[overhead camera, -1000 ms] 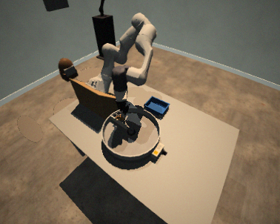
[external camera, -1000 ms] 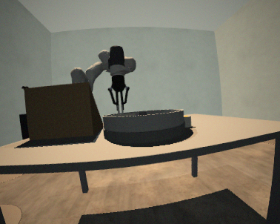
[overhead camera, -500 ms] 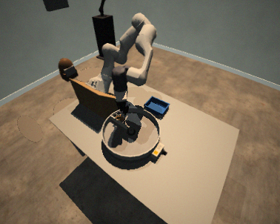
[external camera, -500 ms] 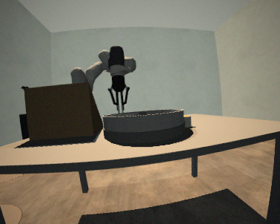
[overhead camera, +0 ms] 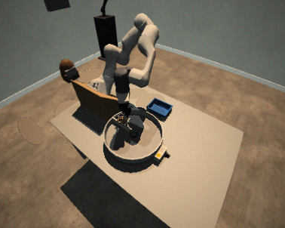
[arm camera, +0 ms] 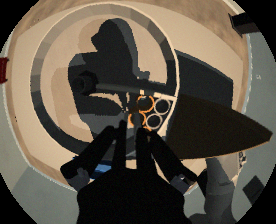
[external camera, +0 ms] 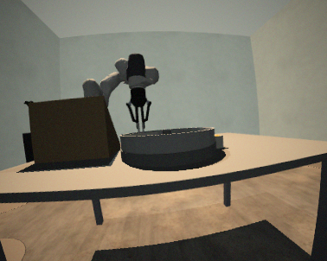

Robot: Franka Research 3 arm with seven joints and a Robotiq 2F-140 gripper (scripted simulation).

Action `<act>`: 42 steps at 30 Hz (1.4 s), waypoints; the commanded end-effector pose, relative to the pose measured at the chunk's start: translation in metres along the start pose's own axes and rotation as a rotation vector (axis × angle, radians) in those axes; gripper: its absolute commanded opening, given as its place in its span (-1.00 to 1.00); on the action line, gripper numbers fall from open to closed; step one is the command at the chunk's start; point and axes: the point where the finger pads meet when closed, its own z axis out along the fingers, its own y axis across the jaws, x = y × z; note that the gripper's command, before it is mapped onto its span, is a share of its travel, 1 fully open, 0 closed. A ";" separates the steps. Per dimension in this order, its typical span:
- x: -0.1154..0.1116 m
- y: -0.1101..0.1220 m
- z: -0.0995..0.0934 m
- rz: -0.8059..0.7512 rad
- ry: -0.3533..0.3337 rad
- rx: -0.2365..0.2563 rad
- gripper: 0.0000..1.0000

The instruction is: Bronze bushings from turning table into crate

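Observation:
The turning table [overhead camera: 132, 160] [external camera: 167, 143] [arm camera: 37, 75] is a round, walled drum. Beside its wall, in the wrist view, lie an upper bronze bushing [arm camera: 153, 104] and a lower one partly behind the fingers. An upper steel bushing [arm camera: 169, 106] and a lower steel bushing [arm camera: 161, 121] lie right beside them. A bit more orange shows below, mostly hidden. My gripper [external camera: 140, 130] [arm camera: 131, 117] points down over this group, fingertips near rim height. Its fingers are open by a narrow gap, with nothing seen between them. The blue crate [overhead camera: 159, 108] stands behind the drum; its inside looks empty.
A dark bar [arm camera: 119, 87] runs from the central hub [arm camera: 85, 83] to the wall, beside the bushings. A tall brown panel [overhead camera: 94, 99] [external camera: 69, 131] [arm camera: 214, 132] stands close to the drum. A small box with a yellow patch [overhead camera: 160, 154] sits at the drum's outer wall.

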 end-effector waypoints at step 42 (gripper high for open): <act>0.000 0.001 0.001 -0.002 0.000 0.000 -1.00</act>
